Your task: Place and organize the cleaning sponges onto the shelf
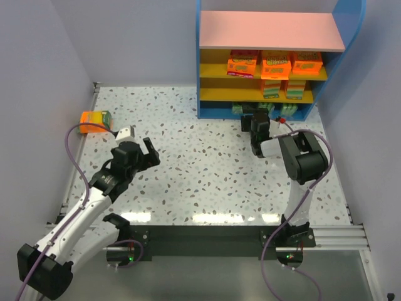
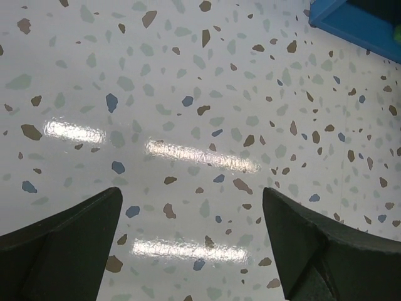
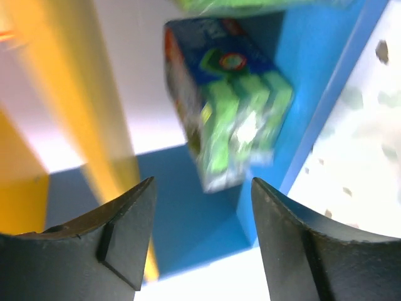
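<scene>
The shelf (image 1: 270,30) stands at the back right, with a blue frame, pink top and yellow tiers. Three orange sponge packs (image 1: 276,64) sit on the upper tier and two more (image 1: 271,88) on the tier below. One orange pack (image 1: 95,120) lies on the table at the far left. My right gripper (image 1: 255,116) is open and empty at the mouth of the bottom tier. In the right wrist view it (image 3: 200,185) faces a blue pack with green sponges (image 3: 229,100), a little short of it. My left gripper (image 1: 150,155) is open and empty over the table (image 2: 192,200).
The speckled table (image 1: 200,163) is walled on the left and right. The shelf's blue base corner (image 2: 357,25) shows in the left wrist view. More greenish packs (image 1: 289,111) sit in the bottom tier, partly hidden by my right arm.
</scene>
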### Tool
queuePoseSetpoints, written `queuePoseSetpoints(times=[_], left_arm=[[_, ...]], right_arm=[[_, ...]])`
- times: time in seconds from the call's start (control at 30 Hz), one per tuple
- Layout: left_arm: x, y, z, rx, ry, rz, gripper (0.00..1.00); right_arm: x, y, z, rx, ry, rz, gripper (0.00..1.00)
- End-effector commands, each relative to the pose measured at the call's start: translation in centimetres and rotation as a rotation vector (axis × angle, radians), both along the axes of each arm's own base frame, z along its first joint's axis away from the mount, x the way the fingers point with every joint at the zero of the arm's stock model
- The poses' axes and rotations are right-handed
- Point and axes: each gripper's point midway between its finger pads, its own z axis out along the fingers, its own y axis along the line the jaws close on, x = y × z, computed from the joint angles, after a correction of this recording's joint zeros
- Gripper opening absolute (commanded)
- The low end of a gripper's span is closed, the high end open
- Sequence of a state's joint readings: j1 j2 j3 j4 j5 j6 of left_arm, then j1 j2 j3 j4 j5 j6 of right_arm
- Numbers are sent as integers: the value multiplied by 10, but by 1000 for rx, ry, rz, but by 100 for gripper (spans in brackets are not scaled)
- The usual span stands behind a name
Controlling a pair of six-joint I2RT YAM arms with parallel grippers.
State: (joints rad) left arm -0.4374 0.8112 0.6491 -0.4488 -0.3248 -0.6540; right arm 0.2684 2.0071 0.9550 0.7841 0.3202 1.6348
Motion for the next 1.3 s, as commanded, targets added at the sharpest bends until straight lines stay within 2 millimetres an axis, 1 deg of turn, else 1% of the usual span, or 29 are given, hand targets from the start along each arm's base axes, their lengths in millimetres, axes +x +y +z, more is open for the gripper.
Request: queuePoseSetpoints(times=[0.0, 0.03, 0.07, 0.1, 0.13, 0.2, 0.23, 0.27, 0.3, 0.33, 0.37, 0.4, 0.43, 0.47, 0.5, 0.53, 0.57, 0.6, 0.63, 0.67, 0.73, 0.77, 0.8, 0.87, 0.9, 0.93, 1.0, 1.17, 1.27], left_arm=[[21, 7, 29, -1, -93, 61, 100], [26, 7, 29, 8, -95, 69, 100], [30, 12, 30, 18, -101, 92, 100], [35, 16, 25, 43, -89, 103, 100], [43, 19, 31, 45, -110, 121, 100], [58, 38, 33, 42, -114, 176, 99], [70, 44, 28, 43, -102, 190, 94], [82, 63, 36, 6, -109, 237, 90], [92, 71, 27, -15, -78, 268, 86], [106, 79, 40, -40, -111, 291, 80], [114, 96, 41, -43, -109, 339, 79], [124, 105, 29, -45, -72, 377, 79], [135, 110, 41, -57, -91, 400, 80], [139, 139, 39, -68, -83, 485, 82], [146, 149, 28, -101, -55, 537, 83], [153, 159, 35, -130, -86, 568, 85], [156, 174, 33, -166, -97, 591, 85], [160, 182, 27, -209, -97, 624, 85], [164, 189, 28, -232, -114, 642, 86], [164, 202, 23, -257, -114, 674, 86], [165, 224, 7, -320, -108, 750, 87], [165, 227, 1, -359, -109, 755, 87], [166, 230, -12, -413, -97, 782, 87], [173, 239, -16, -477, -142, 784, 87], [176, 241, -27, -489, -128, 791, 86], [182, 243, -25, -493, -146, 784, 85], [187, 241, -34, -527, -132, 791, 85], [196, 241, -47, -600, -133, 823, 82], [194, 243, -60, -636, -115, 875, 80]], right_arm=[[-19, 8, 83, 51, -236, 64, 67], [-31, 11, 76, 56, -221, 103, 68], [-39, 13, 75, 59, -220, 123, 68], [-53, 13, 74, 50, -215, 148, 68], [-61, 18, 71, 47, -205, 187, 68], [-85, 34, 65, 44, -178, 305, 68], [-92, 37, 61, 10, -169, 338, 68], [-106, 54, 52, 5, -132, 454, 68], [-117, 61, 45, -13, -115, 509, 68], [-126, 68, 39, -66, -104, 573, 68], [-141, 81, 35, -68, -96, 675, 69], [-153, 87, 28, -113, -96, 734, 70], [-165, 92, 23, -130, -79, 790, 71], [-173, 95, 18, -151, -66, 831, 73], [-188, 100, 12, -200, -63, 895, 73], [-198, 100, 10, -222, -41, 922, 74], [-205, 100, 10, -249, -40, 944, 74], [-216, 105, 8, -270, -33, 976, 75], [-228, 104, -2, -316, 2, 1018, 75], [-235, 106, 11, -348, -32, 1036, 76], [-254, 108, 8, -400, -18, 1087, 77], [-259, 108, 19, -415, -54, 1090, 77], [-265, 104, 17, -426, -53, 1093, 77], [-274, 97, 13, -464, -29, 1100, 77], [-277, 94, 20, -489, -55, 1096, 77], [-282, 91, 16, -496, -31, 1097, 77], [-287, 87, 19, -515, -42, 1091, 77], [-295, 82, 12, -522, -28, 1096, 77], [-301, 81, 4, -515, -13, 1104, 77]])
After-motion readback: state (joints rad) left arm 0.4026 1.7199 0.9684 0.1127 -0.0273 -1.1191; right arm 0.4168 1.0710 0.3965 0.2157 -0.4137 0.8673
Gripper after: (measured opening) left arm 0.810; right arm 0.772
